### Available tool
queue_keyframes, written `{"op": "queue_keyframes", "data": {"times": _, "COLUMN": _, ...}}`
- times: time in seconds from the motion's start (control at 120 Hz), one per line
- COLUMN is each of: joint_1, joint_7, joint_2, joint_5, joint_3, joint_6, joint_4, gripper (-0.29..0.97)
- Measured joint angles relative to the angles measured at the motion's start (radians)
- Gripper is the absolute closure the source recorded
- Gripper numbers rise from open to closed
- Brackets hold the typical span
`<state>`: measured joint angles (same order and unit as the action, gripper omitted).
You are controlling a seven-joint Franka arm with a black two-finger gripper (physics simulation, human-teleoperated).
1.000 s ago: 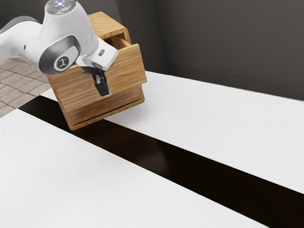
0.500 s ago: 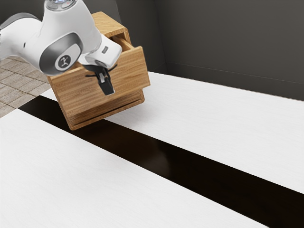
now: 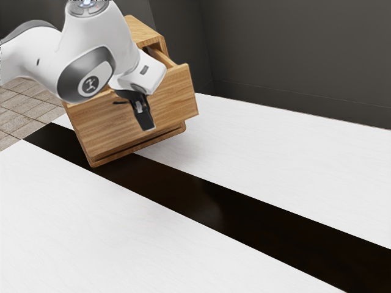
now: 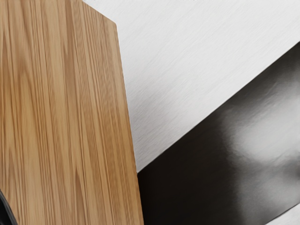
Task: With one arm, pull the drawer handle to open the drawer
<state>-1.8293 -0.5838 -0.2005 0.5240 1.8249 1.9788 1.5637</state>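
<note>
- The black end effector [image 3: 143,116] hangs fingers-down against the front of a wooden drawer [image 3: 174,85] in the upper left of the exterior view. The fingers are drawn narrow and appear closed on the thin dark drawer handle [image 3: 120,102].
- The drawer stands partly out of its cabinet [image 3: 104,131], toward the exterior view's right, with a gap open at its top edge.
- In the wrist view, the drawer's grained wooden face [image 4: 61,117] lies close under the hand.
- The white arm [image 3: 79,55] enters from the frame's upper left, crossing in front of the cabinet.
- The cabinet rests at the far end of the white surface [image 3: 275,152], beside a glossy black stripe [image 3: 244,213] that runs diagonally across it.
- Likely risk: a pull out of line with the drawer's travel could slip the slim handle from the fingers or jam the drawer.
- A pull that is too hard could drag or tip the light cabinet rather than slide the drawer.
</note>
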Motion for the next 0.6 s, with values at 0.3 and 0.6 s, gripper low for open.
{"op": "queue_keyframes", "data": {"times": 0.3, "joint_1": 0.026, "joint_7": 0.008, "joint_2": 0.028, "joint_5": -0.019, "joint_3": -0.044, "joint_6": 0.002, "joint_4": 0.022, "gripper": 0.08}}
{"op": "queue_keyframes", "data": {"times": 0.6, "joint_1": 0.264, "joint_7": 0.017, "joint_2": 0.043, "joint_5": -0.034, "joint_3": -0.303, "joint_6": -0.001, "joint_4": 0.060, "gripper": 0.24}}
